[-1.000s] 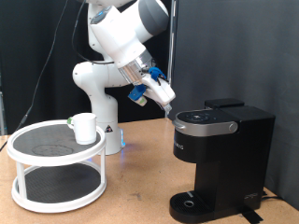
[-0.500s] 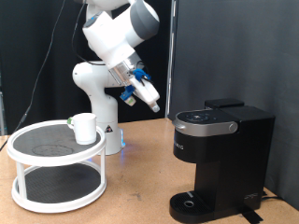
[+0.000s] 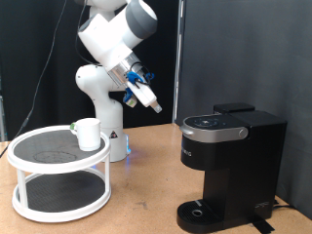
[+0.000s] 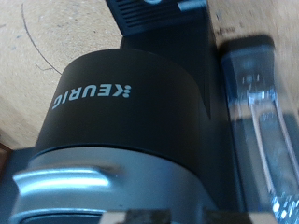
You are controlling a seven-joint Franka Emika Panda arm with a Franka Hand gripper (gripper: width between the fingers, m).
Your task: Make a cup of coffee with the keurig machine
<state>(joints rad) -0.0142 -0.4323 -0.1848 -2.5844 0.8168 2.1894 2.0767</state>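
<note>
The keurig machine stands at the exterior view's right on the wooden table, its lid down. The wrist view looks down on its black front with the KEURIG lettering. The white cup stands on the top tier of a round two-tier rack at the exterior view's left. My gripper hangs in the air up and to the left of the machine's lid, apart from it, with nothing visible between its fingers. The fingers do not show clearly in the wrist view.
The robot's white base stands behind the rack. A dark curtain closes off the back. Bare wooden tabletop lies between the rack and the machine.
My gripper has moved up and to the exterior view's left, away from the machine's lid. The cup and the machine have not moved.
</note>
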